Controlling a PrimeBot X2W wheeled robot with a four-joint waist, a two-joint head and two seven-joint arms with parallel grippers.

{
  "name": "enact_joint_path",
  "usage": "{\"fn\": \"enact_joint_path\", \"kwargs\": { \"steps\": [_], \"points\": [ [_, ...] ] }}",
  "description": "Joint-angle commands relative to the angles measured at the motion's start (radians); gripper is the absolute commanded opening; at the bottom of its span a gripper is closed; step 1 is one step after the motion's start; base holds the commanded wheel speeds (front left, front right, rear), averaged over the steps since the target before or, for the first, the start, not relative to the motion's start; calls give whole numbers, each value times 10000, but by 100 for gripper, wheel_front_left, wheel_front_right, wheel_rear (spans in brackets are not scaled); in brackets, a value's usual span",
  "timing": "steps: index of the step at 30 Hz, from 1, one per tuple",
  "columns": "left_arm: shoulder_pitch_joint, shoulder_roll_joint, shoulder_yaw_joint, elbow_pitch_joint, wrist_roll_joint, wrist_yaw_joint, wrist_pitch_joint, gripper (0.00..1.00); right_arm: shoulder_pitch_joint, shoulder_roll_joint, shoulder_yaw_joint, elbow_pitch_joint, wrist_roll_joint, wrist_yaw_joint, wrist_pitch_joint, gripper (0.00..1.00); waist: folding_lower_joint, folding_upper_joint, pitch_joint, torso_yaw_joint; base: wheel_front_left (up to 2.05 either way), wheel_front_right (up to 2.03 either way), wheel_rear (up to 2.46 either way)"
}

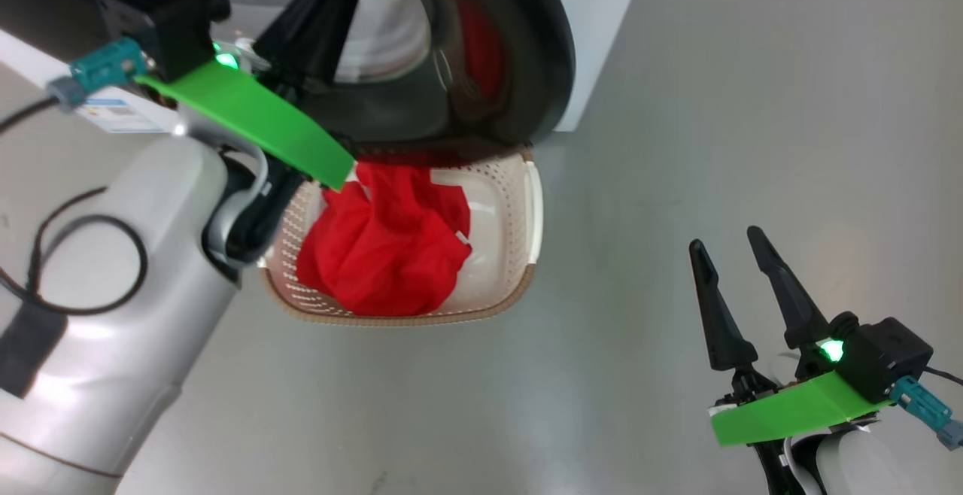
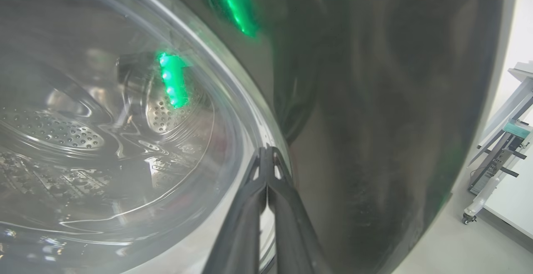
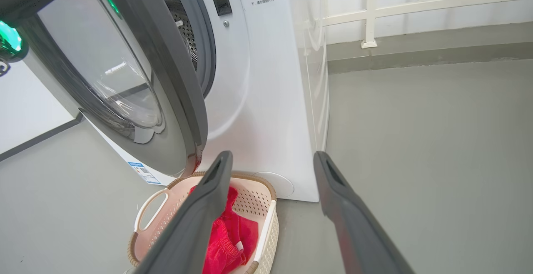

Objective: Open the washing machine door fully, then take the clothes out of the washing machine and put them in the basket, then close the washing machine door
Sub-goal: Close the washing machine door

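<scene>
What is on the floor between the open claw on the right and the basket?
Nothing: in the head view that stretch is bare grey floor, from the open right gripper across to the basket, which holds the red clothes.

The smooth grey floor (image 1: 715,104) carried the big white washing machine (image 3: 270,99). The cream perforated basket (image 1: 519,217) stood on the floor just in front of the machine's base, close against it. Well apart, a metal frame on castors (image 2: 495,170) stood on the same floor.
</scene>
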Motion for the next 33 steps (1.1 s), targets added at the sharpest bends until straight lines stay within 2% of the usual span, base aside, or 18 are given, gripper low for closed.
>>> {"fn": "enact_joint_path", "kwargs": {
  "steps": [1, 8, 16, 25, 33],
  "points": [
    [-439, 337, 388, -64, -15, -56, -78, 0, -228, -43, 259, -268, 156, 46, -65, 100, 0, 0, 190, -217, 0, 0, 0],
    [-768, 358, 603, 393, 7, -56, -78, 0, -331, -43, 268, -298, 223, 46, -65, 100, 0, 0, 294, -433, 0, 0, 0],
    [-433, 333, 638, 479, 34, -56, -78, 0, -293, -43, 172, -260, 207, 46, -65, 100, 0, 0, 138, -366, 0, 0, 0],
    [792, 169, 1040, 367, 316, -56, -78, 0, -105, -43, 31, -205, -10, 46, -65, 100, 0, 0, -330, -39, 0, 0, 0],
    [2693, -113, 1937, 249, 856, -56, -78, 0, 261, -43, -150, -114, -344, 46, -65, 100, 0, 0, -961, 387, 0, 0, 0]
  ]
}}
